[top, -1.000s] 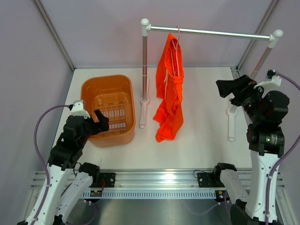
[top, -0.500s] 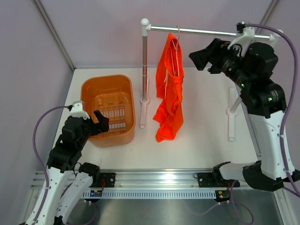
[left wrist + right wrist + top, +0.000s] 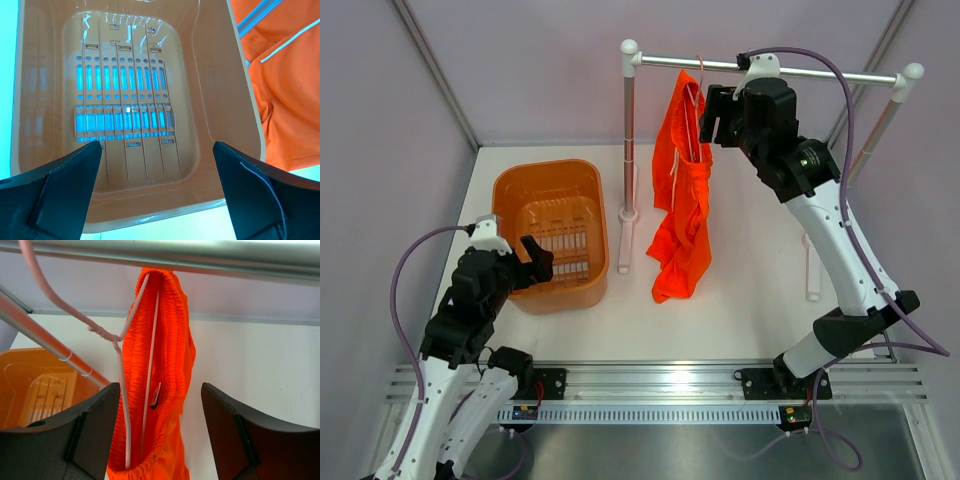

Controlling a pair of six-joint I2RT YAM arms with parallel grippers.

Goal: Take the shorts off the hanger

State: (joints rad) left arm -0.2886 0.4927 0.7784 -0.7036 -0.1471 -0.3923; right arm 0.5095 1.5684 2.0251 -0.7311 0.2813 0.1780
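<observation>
The bright orange-red shorts [image 3: 682, 190] hang from the pale-pink wire hanger [image 3: 697, 92], hooked over the silver rail [image 3: 820, 73]. My right gripper [image 3: 708, 117] is open, raised just right of the hanger and the waistband. In the right wrist view the waistband [image 3: 160, 350] and the hanger wire [image 3: 120, 370] lie between my open fingers [image 3: 92, 432], untouched. My left gripper [image 3: 535, 260] is open and empty at the near edge of the orange basket [image 3: 515, 185]; the left wrist view looks into the basket [image 3: 55, 50], with the shorts [image 3: 285, 95] at right.
The rail rests on a white-topped post [image 3: 629, 150] beside the basket and a slanted post [image 3: 880, 120] at the right. Lilac walls close in the white table [image 3: 760, 270] on three sides. A metal rail track [image 3: 660, 380] runs along the near edge.
My right arm has swung up and left from the table's right side to the hanger at the rail. My left arm and the shorts have not moved.
</observation>
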